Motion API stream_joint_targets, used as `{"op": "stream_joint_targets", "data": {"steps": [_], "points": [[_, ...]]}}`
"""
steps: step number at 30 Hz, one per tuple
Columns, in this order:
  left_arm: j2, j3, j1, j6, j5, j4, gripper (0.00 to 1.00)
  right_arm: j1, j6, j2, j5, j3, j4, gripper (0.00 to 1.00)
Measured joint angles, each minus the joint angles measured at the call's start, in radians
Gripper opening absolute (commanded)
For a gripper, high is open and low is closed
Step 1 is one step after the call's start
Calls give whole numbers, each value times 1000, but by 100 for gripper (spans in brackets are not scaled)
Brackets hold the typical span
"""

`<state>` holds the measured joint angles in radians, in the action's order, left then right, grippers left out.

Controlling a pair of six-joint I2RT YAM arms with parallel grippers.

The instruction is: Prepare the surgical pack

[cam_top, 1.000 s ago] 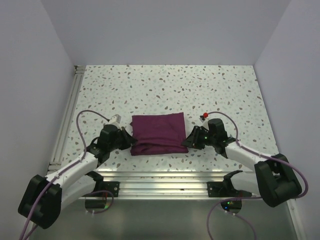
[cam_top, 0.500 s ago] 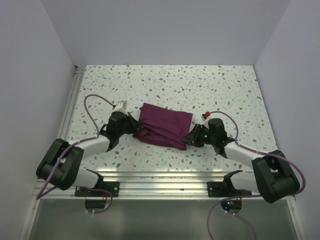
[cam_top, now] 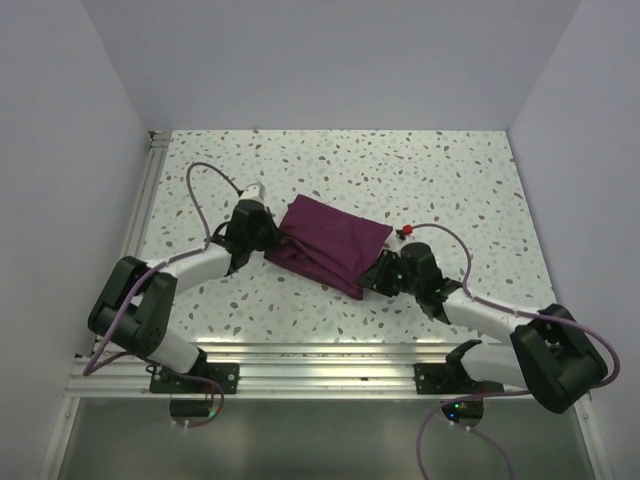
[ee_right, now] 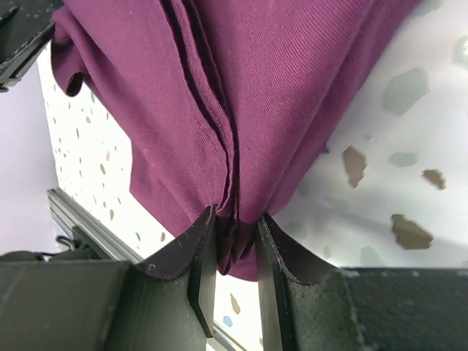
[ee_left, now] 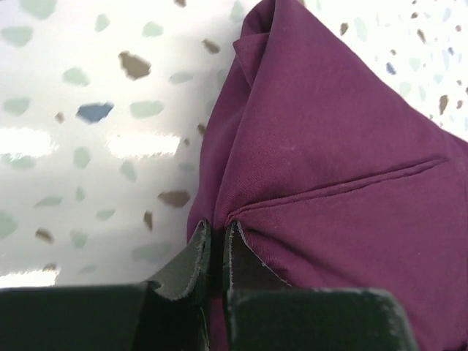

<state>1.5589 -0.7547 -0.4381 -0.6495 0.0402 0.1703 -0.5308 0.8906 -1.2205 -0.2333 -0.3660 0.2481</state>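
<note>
The surgical pack [cam_top: 332, 243] is a folded purple-maroon cloth bundle lying skewed near the table's middle. My left gripper [cam_top: 270, 240] is shut on the bundle's left corner; in the left wrist view the fingertips [ee_left: 217, 232] pinch a thin fold of the pack [ee_left: 329, 161]. At the near right corner my right gripper [cam_top: 375, 278] is shut on the pack. The right wrist view shows several stacked layers of the pack [ee_right: 234, 102] bunched between its fingers [ee_right: 234, 218]. No tray shows.
A speckled white tabletop [cam_top: 330, 170] lies under the bundle. An aluminium rail [cam_top: 135, 230] runs along the left edge and another [cam_top: 320, 365] along the near edge. White walls [cam_top: 60, 150] enclose the sides and back.
The pack has been turned clockwise and shifted away from me. My left gripper moved up and right with its corner. My right gripper stayed roughly in place, holding its corner.
</note>
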Motion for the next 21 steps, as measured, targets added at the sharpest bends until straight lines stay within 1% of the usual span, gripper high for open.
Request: {"op": "stream_joint_targets", "data": {"steps": [4, 5, 6, 7, 9, 11, 12, 14, 16, 17, 18, 21], "points": [[-100, 63, -2, -1, 21, -84, 1, -44, -2, 39, 39, 0, -41, 25], [-121, 79, -2, -3, 19, -95, 4, -48, -4, 54, 47, 0, -57, 27], [-138, 92, -3, -4, 16, -104, 14, -52, -7, 73, 56, 1, -76, 28], [-154, 102, -3, -6, 12, -113, 18, -53, -13, 93, 63, 3, -97, 31], [-180, 116, -8, -10, 8, -137, 28, -57, -26, 127, 74, 3, -142, 40], [-201, 119, -10, -11, 9, -171, 32, -58, -47, 154, 86, 1, -186, 43], [-214, 119, -10, -11, 10, -196, 35, -58, -58, 162, 89, -5, -212, 48], [-243, 119, -10, -11, 16, -241, 38, -58, -88, 164, 95, -31, -264, 53], [-291, 117, -10, -11, 33, -304, 45, -58, -126, 164, 106, -72, -328, 59], [-314, 115, -10, -11, 43, -331, 52, -58, -150, 164, 111, -96, -359, 61], [-340, 111, -10, -8, 58, -367, 54, -58, -172, 164, 113, -119, -382, 62], [-418, 86, -10, -11, 106, -474, 56, -58, -244, 166, 119, -191, -448, 62]]}}
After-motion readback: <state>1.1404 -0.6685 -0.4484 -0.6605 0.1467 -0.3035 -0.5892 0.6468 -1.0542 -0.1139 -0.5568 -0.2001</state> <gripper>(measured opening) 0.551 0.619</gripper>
